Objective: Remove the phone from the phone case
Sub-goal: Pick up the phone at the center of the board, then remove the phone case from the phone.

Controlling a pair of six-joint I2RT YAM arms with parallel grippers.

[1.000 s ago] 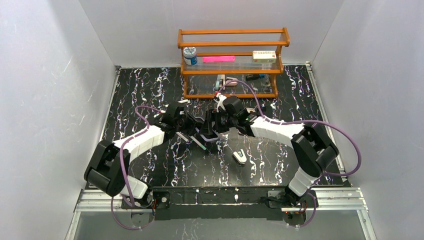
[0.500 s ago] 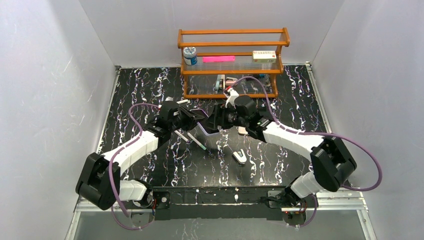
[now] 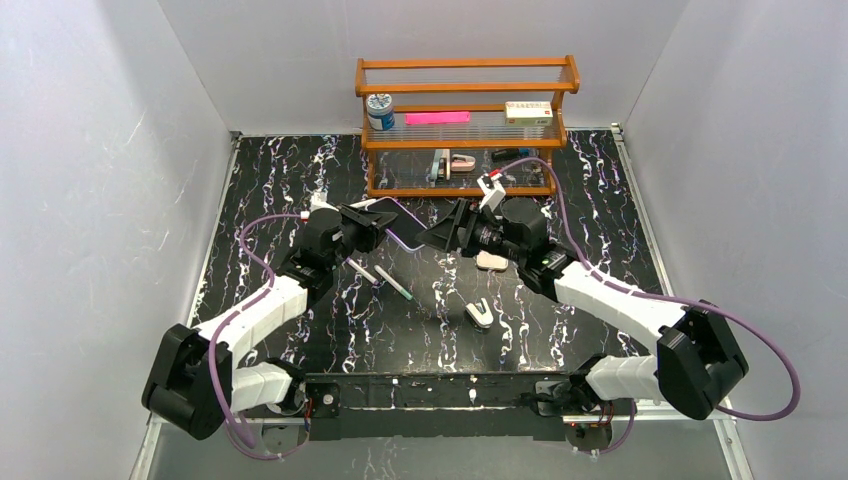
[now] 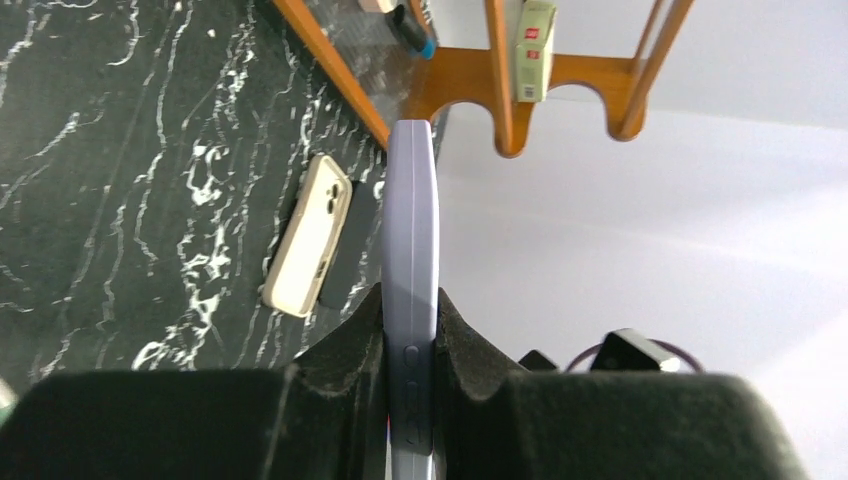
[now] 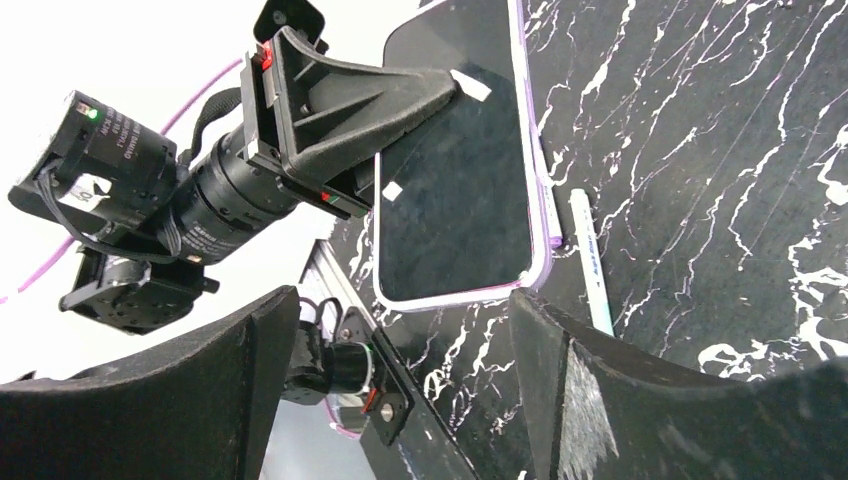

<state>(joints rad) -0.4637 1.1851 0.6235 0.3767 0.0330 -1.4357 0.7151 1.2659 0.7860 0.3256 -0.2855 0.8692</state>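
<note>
A phone in a lavender case is held off the table by my left gripper, which is shut on its front and back. In the left wrist view the cased phone stands edge-on between the fingers. In the right wrist view its dark screen with the lavender rim faces the camera, clamped by the left gripper's fingers. My right gripper is open and empty, just right of the phone and not touching it; its jaws stand wide apart below the phone's end.
A beige phone case lies on the marble table, also seen in the left wrist view. Two pens and a small white-and-black object lie mid-table. A wooden shelf with small items stands at the back.
My left gripper has lifted the cased phone up. My right gripper has moved up and now stands open, apart from the phone.
</note>
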